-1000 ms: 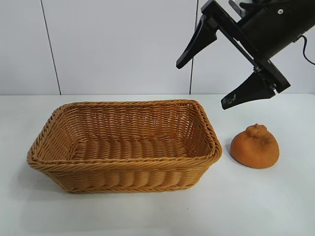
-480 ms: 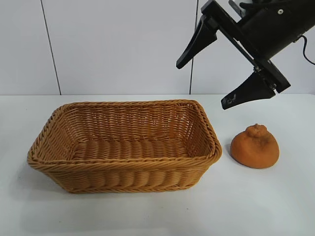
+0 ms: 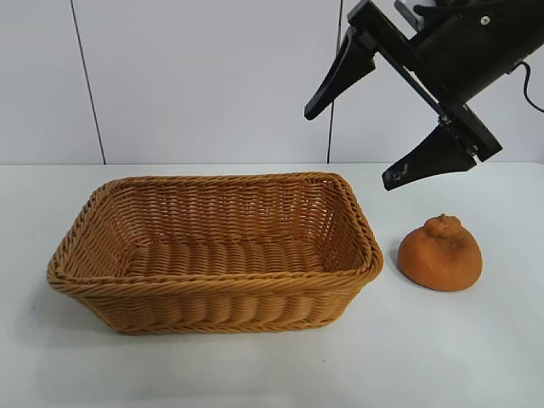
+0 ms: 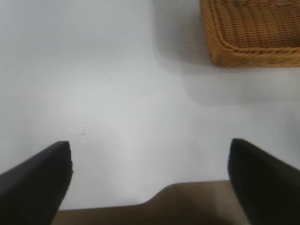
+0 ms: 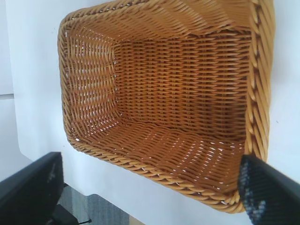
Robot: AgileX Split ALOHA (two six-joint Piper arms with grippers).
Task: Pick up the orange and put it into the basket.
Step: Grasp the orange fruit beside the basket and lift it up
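Observation:
The orange [image 3: 440, 253], squat with a knobbly top, sits on the white table just right of the basket [image 3: 212, 285], a wide woven wicker one with nothing in it. My right gripper [image 3: 350, 146] hangs open high above the basket's right end and up-left of the orange, touching neither. The right wrist view looks down into the basket [image 5: 164, 93], between my right gripper's [image 5: 151, 161] spread black fingers. My left gripper [image 4: 150, 145] is open over bare table, with a corner of the basket [image 4: 253, 42] farther off. Neither wrist view shows the orange.
The white table [image 3: 255, 374] runs back to a pale panelled wall [image 3: 204, 76]. In the left wrist view the table's edge [image 4: 140, 202] lies close under the fingers, with brown floor past it.

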